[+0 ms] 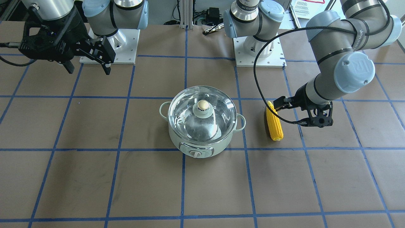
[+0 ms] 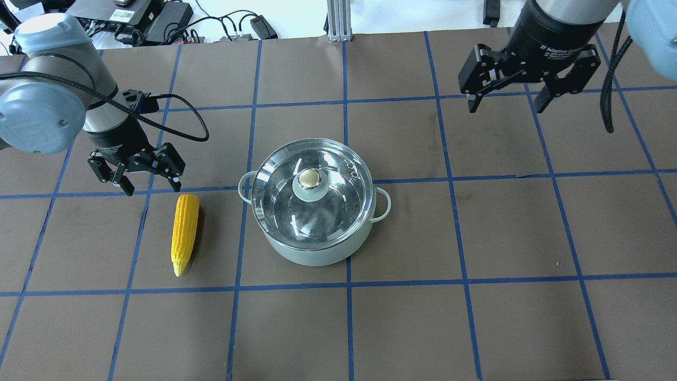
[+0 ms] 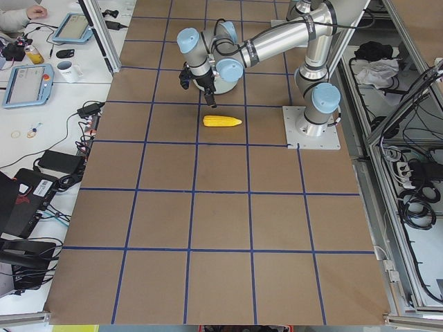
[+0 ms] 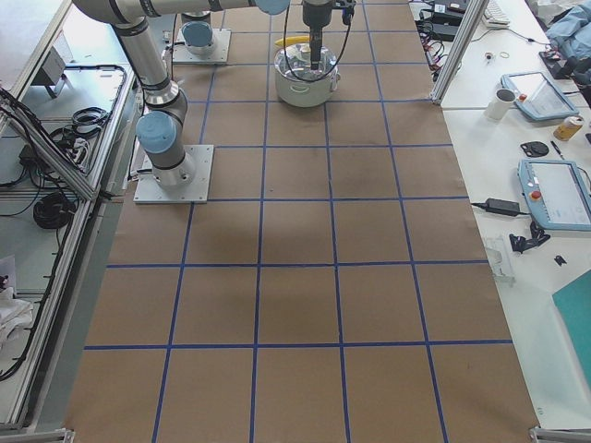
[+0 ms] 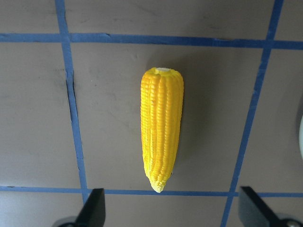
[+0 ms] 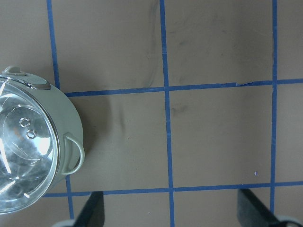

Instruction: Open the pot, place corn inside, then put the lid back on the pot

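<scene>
The mint-green pot (image 2: pixel 312 251) stands mid-table with the glass lid (image 2: pixel 338 206) on it, beige knob (image 2: pixel 309 179) up. It also shows in the front view (image 1: pixel 202 144) and at the left edge of the right wrist view (image 6: pixel 57 118). The yellow corn (image 2: pixel 185 230) lies on the table to the pot's left, pointed tip toward the robot's side; it fills the left wrist view (image 5: pixel 162 127). My left gripper (image 2: pixel 152 189) is open and empty, just beyond the corn's blunt end. My right gripper (image 2: pixel 505 107) is open and empty, high at the far right, away from the pot.
The table is brown paper with a blue tape grid (image 2: pixel 346 280). The two arm base plates (image 1: pixel 109 47) (image 1: pixel 259 50) sit on the robot's side. Cables and power bricks (image 2: pixel 158 26) lie past the far edge.
</scene>
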`<move>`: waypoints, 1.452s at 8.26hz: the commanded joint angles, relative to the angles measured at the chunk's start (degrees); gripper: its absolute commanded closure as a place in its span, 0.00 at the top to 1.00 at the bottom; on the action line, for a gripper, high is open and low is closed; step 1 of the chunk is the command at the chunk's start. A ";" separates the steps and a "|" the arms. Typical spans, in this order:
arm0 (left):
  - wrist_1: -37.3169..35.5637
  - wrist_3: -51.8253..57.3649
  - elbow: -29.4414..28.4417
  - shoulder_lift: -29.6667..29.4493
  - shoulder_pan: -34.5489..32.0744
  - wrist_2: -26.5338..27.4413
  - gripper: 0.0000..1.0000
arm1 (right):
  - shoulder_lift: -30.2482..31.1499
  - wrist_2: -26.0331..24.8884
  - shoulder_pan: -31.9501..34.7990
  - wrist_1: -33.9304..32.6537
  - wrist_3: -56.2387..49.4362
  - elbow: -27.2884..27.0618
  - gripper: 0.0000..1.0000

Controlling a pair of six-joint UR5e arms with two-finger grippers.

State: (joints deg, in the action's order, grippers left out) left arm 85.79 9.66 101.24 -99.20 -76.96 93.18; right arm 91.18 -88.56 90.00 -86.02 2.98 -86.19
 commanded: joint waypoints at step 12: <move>-11.43 0.27 7.31 -12.42 0.49 0.25 1.00 | -21.83 0.14 26.81 -24.73 28.91 -0.02 1.00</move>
State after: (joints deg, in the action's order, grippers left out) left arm 74.61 9.90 108.50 -110.26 -76.46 93.38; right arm 72.19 -88.76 115.56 -109.60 29.96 -85.81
